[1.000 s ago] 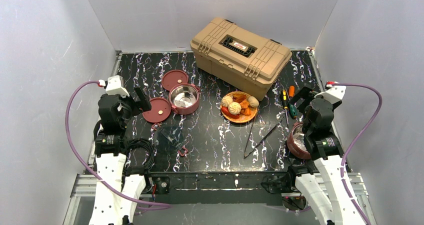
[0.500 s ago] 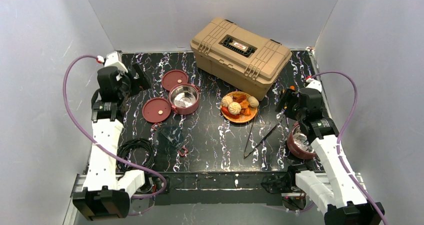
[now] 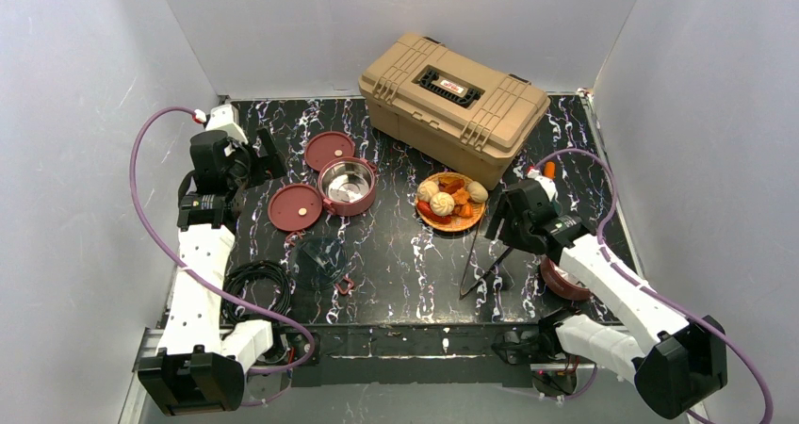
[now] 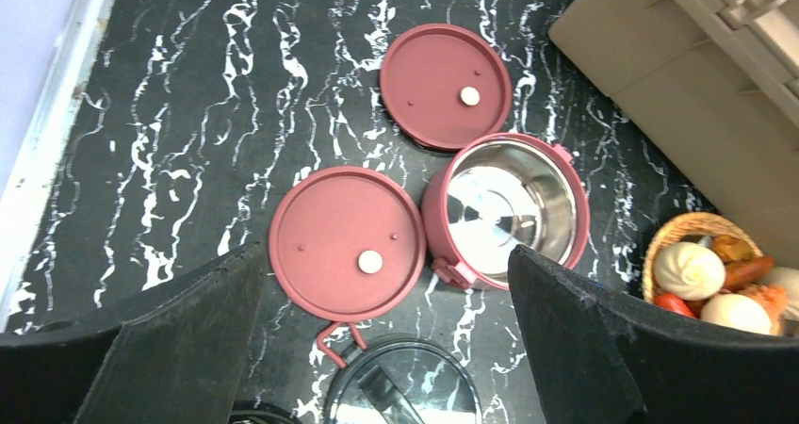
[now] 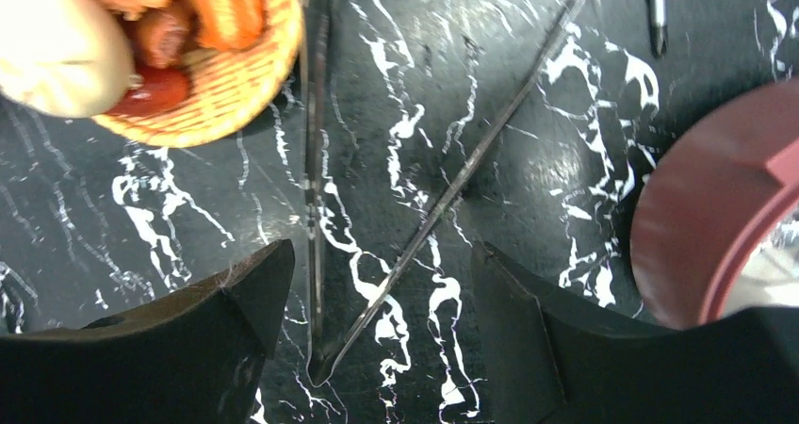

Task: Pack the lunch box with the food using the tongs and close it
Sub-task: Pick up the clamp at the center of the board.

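Two hands, both with jaws apart and nothing held.

Right hand (image 5: 382, 254): your fingers (image 5: 236, 320) stood well open, low over the tongs (image 5: 443, 198). The tongs lay flat on the worktop (image 5: 528, 104) with the joined end of the V between your two fingers. One arm ran up just beside your left finger; the other slanted away to the upper right. Neither arm was gripped. Whether the fingers touched the worktop, I could not tell.

- Left of the tongs: the orange woven plate (image 5: 217, 113), holding the food (image 5: 57, 47), buns with orange and red chunks.
- Right of the tongs: one maroon bowl (image 5: 716, 207) of the lunch box, partly under your arm in the top view.
- Far edge of the wrist view: a screwdriver tip (image 5: 657, 9).

Left hand (image 4: 386, 254): jaws at full spread, held above the worktop on the far left side.

- Below it: an open steel-lined bowl (image 4: 438, 226), nothing in it.
- Touching that bowl's left side: a flat maroon lid (image 4: 320, 226), lying flat.
- Just beyond the bowl: a second lid (image 4: 429, 66).
- Behind the plate: the tan toolbox (image 3: 452, 104), shut, at the back of the worktop.

No food was in either bowl that I could see.
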`<state>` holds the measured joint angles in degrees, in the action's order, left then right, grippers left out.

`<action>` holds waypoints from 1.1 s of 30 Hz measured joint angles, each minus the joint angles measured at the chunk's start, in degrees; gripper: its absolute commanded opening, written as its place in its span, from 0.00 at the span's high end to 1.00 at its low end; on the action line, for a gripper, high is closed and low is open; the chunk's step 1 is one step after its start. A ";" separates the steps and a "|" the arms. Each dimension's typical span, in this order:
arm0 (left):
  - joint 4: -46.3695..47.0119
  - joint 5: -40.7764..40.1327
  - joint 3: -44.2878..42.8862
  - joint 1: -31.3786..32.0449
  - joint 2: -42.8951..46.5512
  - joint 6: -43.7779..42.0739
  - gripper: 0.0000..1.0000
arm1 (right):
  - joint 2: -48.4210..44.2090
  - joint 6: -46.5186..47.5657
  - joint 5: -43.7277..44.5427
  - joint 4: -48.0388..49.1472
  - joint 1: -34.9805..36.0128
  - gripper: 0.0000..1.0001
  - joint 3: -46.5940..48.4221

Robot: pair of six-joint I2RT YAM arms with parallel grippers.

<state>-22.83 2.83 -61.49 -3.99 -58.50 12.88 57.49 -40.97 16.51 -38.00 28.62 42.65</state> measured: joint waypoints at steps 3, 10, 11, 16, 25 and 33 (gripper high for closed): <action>-0.35 -2.12 0.00 0.00 0.07 -1.31 0.02 | 0.04 -3.58 1.70 -1.20 0.33 0.30 -2.03; -1.40 -5.14 -0.02 0.00 0.04 -2.75 0.02 | 0.85 -8.35 2.86 -0.87 0.33 0.32 -7.76; -1.46 -5.40 -0.02 0.00 0.00 -2.84 0.02 | 1.53 -8.66 2.86 -0.52 0.33 0.32 -8.20; -1.64 -5.44 -0.02 0.00 -0.48 -2.86 0.02 | 3.74 -9.05 2.80 3.39 0.33 0.36 -9.53; -1.64 -5.42 -0.02 0.00 -1.42 -2.84 0.02 | 8.04 -8.87 2.86 8.33 0.33 0.56 -10.29; -1.64 -5.42 -0.02 0.00 -1.42 -2.84 0.02 | 8.63 -9.90 5.35 9.20 0.33 0.68 -11.47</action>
<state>-24.47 -2.59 -61.52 -3.99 -59.92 10.04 66.13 -50.87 21.87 -28.80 28.95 31.18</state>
